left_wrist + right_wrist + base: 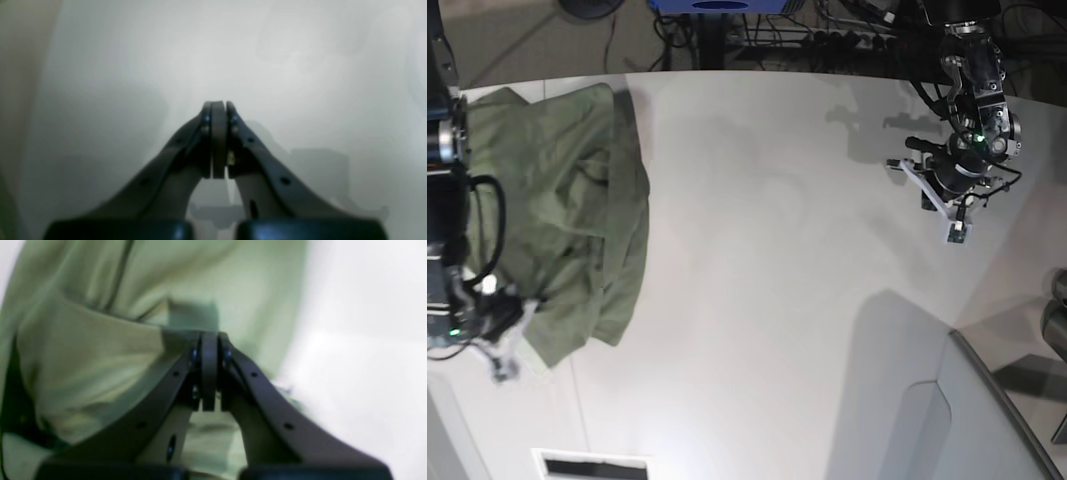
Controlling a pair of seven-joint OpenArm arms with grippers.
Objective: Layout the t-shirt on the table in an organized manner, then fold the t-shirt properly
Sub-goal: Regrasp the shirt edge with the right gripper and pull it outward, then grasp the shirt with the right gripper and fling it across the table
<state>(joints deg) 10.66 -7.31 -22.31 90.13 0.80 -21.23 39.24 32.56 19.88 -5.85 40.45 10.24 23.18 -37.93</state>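
**Olive cotton bunched at one edge of the surface, both claws clenched**

Olive-green t-shirt sits crumpled on the base view's left side of the white surface, up against that edge. Long axis runs roughly from the far edge toward the near one; the heap narrows to angular corners at its near end. Can't tell collar from hem in any view, so which way the garment points is unclear.

Look: soft matte cloth, several overlapping layers, deep creases and ridges through the middle, not flat anywhere. The right wrist view shows a thick fold of the cloth lying across a paler layer, with a dark seam line running diagonally at the top. That view is blurred.

Surface: smooth, white, faintly glossy, curved far edge, thin dark seam near the shirt's side. A grey angled panel sits at the near corner on the other side.

Right claw: black fingers pressed together, tips right at the fold's edge. Cannot tell whether any cloth is pinched between them. In the base view it is at the shirt's near end, mostly hidden by the arm.

Left claw: clenched, nothing in it, over bare surface, well apart from the shirt. The base view puts it on the far right.
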